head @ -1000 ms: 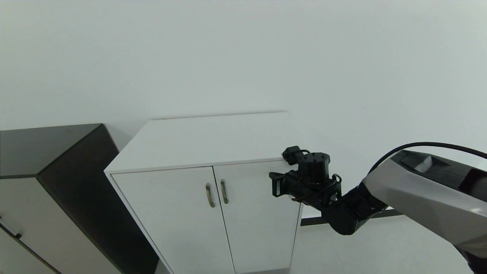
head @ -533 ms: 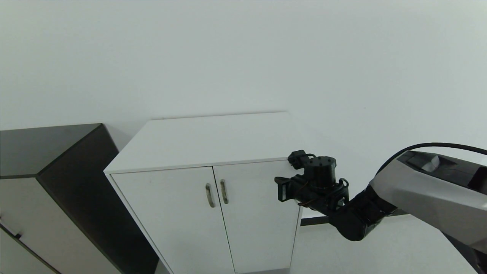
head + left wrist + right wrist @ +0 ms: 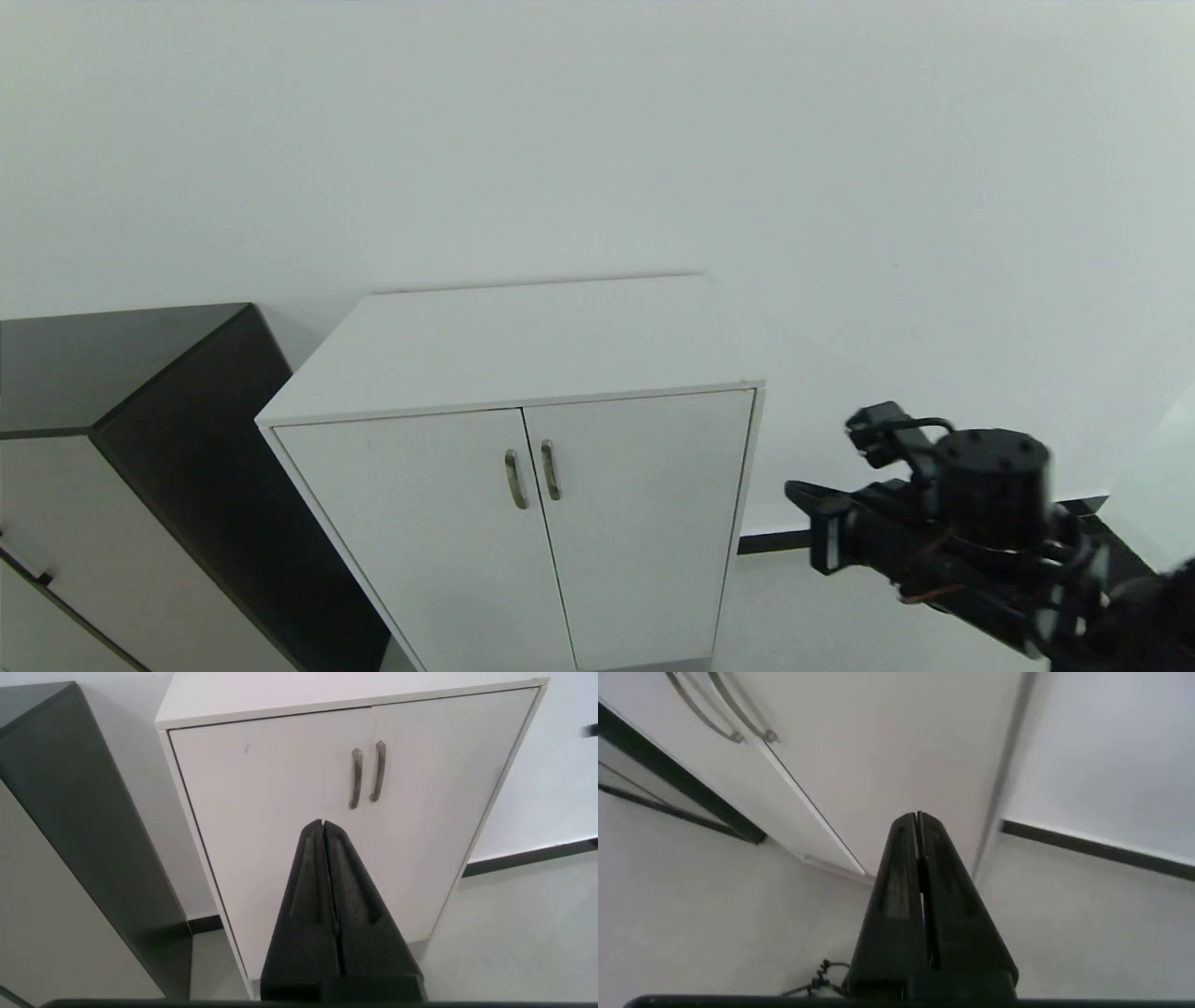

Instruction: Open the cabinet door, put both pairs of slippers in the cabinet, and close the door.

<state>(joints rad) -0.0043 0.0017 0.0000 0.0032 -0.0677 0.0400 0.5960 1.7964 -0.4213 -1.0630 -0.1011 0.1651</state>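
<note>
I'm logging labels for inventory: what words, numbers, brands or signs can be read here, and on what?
None can be read. The white cabinet, its handles, the dark cabinet beside it and the wall carry no print. The left gripper and right gripper show no legible markings.

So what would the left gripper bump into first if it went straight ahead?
Likely the white cabinet's left door, below its handle. The shut left gripper points at it with nothing between, though the gap is hard to judge.
</note>
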